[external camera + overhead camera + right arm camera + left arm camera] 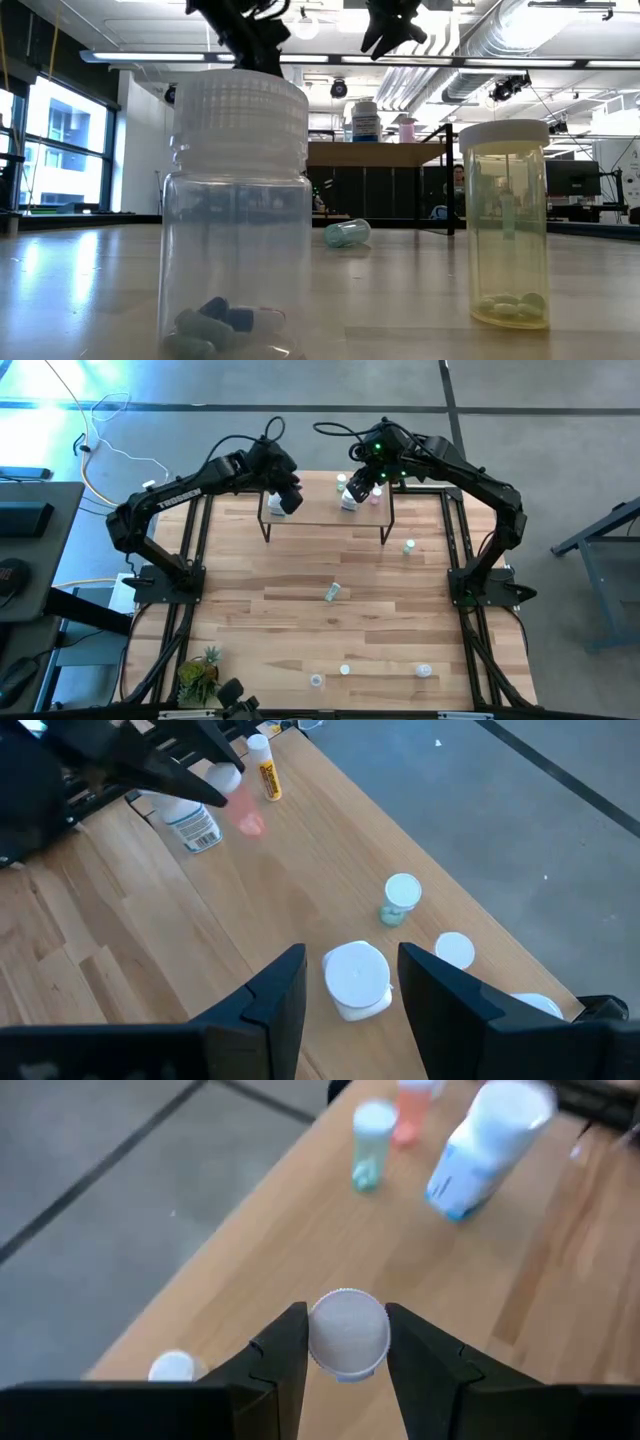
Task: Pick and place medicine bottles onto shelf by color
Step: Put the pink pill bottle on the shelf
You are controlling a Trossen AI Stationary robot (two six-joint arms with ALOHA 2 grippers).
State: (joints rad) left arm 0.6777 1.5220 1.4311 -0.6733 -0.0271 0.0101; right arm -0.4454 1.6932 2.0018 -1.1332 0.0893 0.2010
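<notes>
- High view shows the left gripper [285,500] over the left end of the shelf [320,515], at the far edge of the worktop [300,590].
- Its jaws pinch a white-capped bottle [347,1334].
- Further right, the right gripper [352,495] hangs over the shelf's right part, jaws spread around a white bottle [357,980] without visibly touching it.
- Loose bottles lie on the worktop: one mid-board [332,592], one near the shelf's right leg [409,547].

I see pale light-wood planks on the worktop [300,1250], a white-capped bottle [347,1335] between my black left fingers [285,1355], a white bottle with blue label print [485,1145], a pale-green vial [370,1145] (white cap), and a pink one [412,1110].
</notes>
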